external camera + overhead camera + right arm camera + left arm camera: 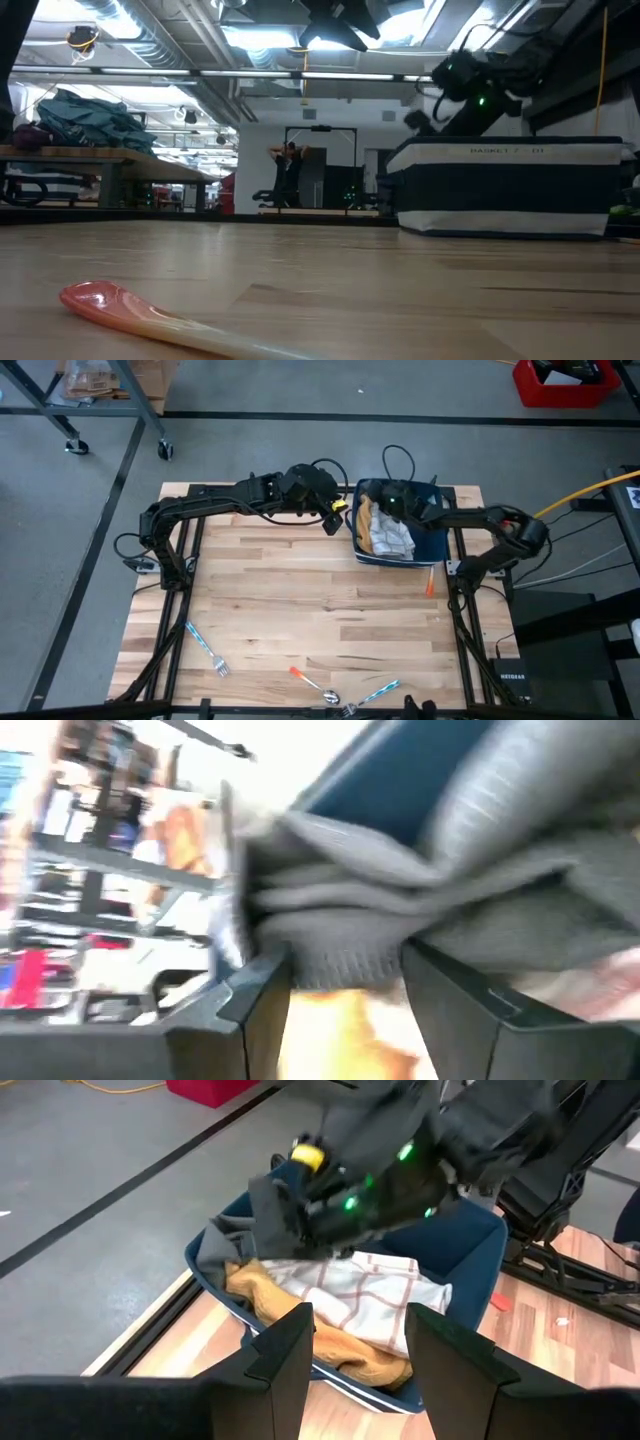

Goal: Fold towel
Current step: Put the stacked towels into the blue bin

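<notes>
A dark blue basket [440,545] [510,185] stands at the table's far right. In it lie a white checked towel [370,1290], a mustard towel [260,1285] and a grey towel [400,900], all bunched up. My right gripper [345,990] [395,500] reaches down into the basket's far end, open. A bunched fold of the grey towel lies between its fingers. My left gripper [360,1340] [335,515] hovers open above the table, just left of the basket, pointing at it with nothing between its fingers. My right gripper stands open with one finger [250,1005] on either side of a bunched fold of the grey towel [340,955]. It comes slanting down into the basket. I cannot tell whether the fingers touch the cloth. The towel lies in the basket.
Cutlery lies along the table's near side: a blue-handled fork [205,648], an orange-handled spoon [312,682] [120,305] and another blue-handled fork [372,697]. A small orange thing [429,582] lies in front of the basket. Bare wood fills the table's middle.
</notes>
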